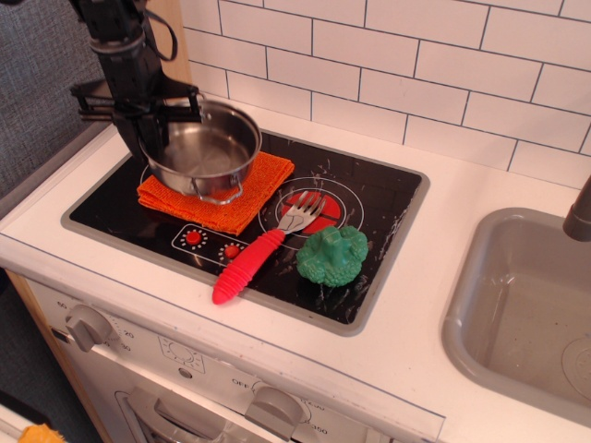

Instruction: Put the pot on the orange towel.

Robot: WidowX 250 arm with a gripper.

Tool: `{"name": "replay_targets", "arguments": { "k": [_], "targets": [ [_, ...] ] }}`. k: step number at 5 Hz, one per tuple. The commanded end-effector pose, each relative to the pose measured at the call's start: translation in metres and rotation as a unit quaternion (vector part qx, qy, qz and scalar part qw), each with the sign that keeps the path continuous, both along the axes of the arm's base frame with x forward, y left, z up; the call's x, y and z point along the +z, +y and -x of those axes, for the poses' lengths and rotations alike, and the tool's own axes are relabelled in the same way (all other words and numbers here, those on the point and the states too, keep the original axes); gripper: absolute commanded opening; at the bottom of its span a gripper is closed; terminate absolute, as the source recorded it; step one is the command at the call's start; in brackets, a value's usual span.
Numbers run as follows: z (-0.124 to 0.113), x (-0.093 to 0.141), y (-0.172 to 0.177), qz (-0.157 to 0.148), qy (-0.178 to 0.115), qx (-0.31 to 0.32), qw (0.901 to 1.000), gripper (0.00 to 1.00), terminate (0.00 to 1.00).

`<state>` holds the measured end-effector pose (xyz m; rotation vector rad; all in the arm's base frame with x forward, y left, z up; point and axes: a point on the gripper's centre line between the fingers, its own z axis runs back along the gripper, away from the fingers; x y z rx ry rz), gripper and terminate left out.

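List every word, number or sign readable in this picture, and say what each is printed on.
"OFF" on the white oven front panel, left of the middle knob.
"350" on the same panel, right of that knob; small, and only just readable.
Markings around the left knob and the icons between the knobs: too small to read.
The stovetop carries printed burner rings and red dial symbols, but no text.
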<state>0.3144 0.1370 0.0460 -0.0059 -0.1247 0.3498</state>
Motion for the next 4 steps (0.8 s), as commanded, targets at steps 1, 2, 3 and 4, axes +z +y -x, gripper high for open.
{"name": "replay_targets", "arguments": {
  "k": [1, 2, 3, 4],
  "targets": [
    [0.000, 0.013, -0.006, -0.010, -0.011, -0.005, 0.9999, 1.00, 0.00],
    [-0.001, 0.032, -0.005, -0.009, -0.034, 0.001, 0.9994, 1.00, 0.00],
    [0.006, 0.062, -0.009, -0.009, -0.054, -0.010, 0.9985, 1.00, 0.00],
    [0.017, 0.089, -0.019, -0.014, -0.075, -0.074, 0.9943, 1.00, 0.00]
  ]
}}
